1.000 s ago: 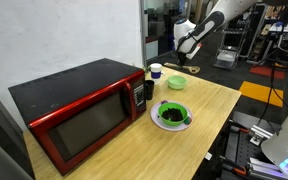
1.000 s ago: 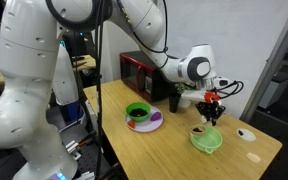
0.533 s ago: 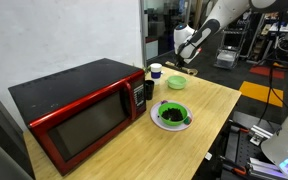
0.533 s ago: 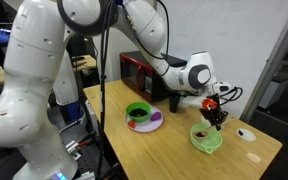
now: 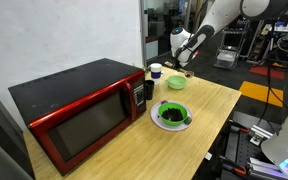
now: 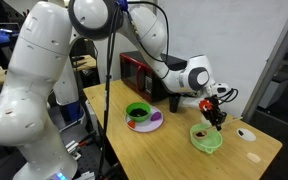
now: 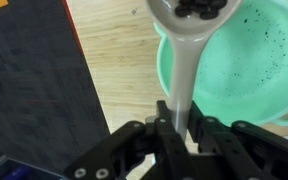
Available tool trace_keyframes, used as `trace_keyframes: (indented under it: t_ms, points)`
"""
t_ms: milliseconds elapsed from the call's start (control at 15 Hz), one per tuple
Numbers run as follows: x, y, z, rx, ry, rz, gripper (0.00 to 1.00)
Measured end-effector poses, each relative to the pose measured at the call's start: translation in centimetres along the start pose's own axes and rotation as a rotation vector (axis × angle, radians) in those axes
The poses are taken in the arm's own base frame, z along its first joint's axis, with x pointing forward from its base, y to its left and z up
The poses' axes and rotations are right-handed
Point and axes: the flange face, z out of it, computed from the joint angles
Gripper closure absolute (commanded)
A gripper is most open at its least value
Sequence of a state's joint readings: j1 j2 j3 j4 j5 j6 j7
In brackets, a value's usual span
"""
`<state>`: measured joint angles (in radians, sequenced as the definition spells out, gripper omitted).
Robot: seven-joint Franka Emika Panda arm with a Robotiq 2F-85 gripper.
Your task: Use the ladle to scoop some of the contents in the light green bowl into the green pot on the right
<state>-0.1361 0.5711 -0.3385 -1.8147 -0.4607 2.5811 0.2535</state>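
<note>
My gripper [image 7: 182, 125] is shut on the handle of the ladle [image 7: 184, 65], a pale wooden spoon. Its scoop holds dark bits at the top of the wrist view. The scoop hangs over the light green bowl [image 7: 254, 75], which has dark specks inside. In both exterior views the gripper [image 5: 183, 62] [image 6: 216, 110] is just above the bowl [image 5: 176, 84] [image 6: 206, 140] at the table's far end. The green pot [image 5: 172, 114] [image 6: 138, 112], with a dark inside, stands on a plate between the bowl and the microwave.
A red and black microwave [image 5: 79, 105] [image 6: 144, 72] stands on the wooden table [image 5: 209, 105]; the dark floor fills the left of the wrist view [image 7: 24, 90]. A small white cup with a blue band [image 5: 155, 71] stands beside it. A small white object [image 6: 246, 133] lies past the bowl.
The arm has shifted a little over the light green bowl with the ladle still held. The bowl, pot and microwave have not moved.
</note>
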Motion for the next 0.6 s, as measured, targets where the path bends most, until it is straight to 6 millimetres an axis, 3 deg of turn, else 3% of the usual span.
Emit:
trace_keyframes:
  t_ms: [600]
  points:
    - [1.8,-0.6,2.0,-0.05,0.02,0.093,0.94]
